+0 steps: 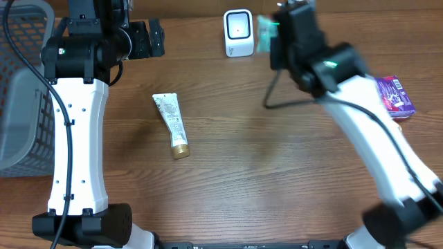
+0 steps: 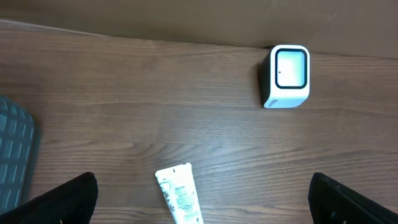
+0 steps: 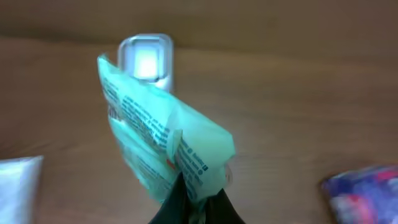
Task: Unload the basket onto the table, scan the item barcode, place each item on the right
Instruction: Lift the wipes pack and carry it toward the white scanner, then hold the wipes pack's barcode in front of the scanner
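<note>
A wooden table (image 1: 277, 180) is seen under both arms. A grey basket (image 1: 21, 90) is set to the left of the left gripper (image 1: 154, 39), whose fingers are spread wide with nothing between them. A white tube (image 1: 172, 124) with a gold cap is laid flat on the table below those fingers, apart from them. A purple packet (image 1: 396, 95) is seen well to the right of the right gripper (image 3: 198, 198). A green packet (image 3: 158, 137) is pinched by its lower edge between the clenched right fingers and held up just in front of the white scanner (image 3: 146, 59), which is stood beyond the fingertips.
</note>
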Action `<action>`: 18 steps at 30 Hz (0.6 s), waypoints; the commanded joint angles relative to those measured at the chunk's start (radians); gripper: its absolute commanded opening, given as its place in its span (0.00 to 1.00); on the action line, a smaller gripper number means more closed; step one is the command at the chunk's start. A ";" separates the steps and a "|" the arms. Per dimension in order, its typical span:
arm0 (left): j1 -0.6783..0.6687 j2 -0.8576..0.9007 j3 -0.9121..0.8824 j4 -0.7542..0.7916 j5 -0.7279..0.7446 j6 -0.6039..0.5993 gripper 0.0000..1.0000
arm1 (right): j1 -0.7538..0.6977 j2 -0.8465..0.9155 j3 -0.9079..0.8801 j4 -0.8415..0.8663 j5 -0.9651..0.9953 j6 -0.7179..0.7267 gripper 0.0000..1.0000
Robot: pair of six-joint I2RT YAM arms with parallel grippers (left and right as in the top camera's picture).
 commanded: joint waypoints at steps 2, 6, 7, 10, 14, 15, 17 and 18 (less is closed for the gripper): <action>-0.002 0.008 0.013 0.000 -0.003 0.019 1.00 | 0.057 0.175 0.015 0.145 0.485 -0.144 0.04; -0.002 0.008 0.013 0.000 -0.003 0.019 1.00 | 0.079 0.279 0.014 0.271 0.602 -0.270 0.04; -0.002 0.008 0.013 0.000 -0.003 0.019 1.00 | 0.082 0.295 0.014 0.301 0.612 -0.297 0.04; -0.002 0.008 0.013 0.000 -0.003 0.019 1.00 | 0.084 0.329 0.014 0.422 0.607 -0.400 0.04; -0.002 0.008 0.013 0.000 -0.003 0.019 1.00 | 0.084 0.332 0.014 0.560 0.586 -0.550 0.04; -0.002 0.008 0.013 0.000 -0.003 0.019 1.00 | 0.084 0.332 0.014 0.592 0.567 -0.591 0.04; -0.002 0.008 0.013 0.000 -0.003 0.019 1.00 | 0.084 0.332 0.014 0.622 0.495 -0.687 0.04; -0.002 0.008 0.013 0.001 -0.003 0.019 1.00 | 0.084 0.332 0.014 0.623 0.459 -0.731 0.04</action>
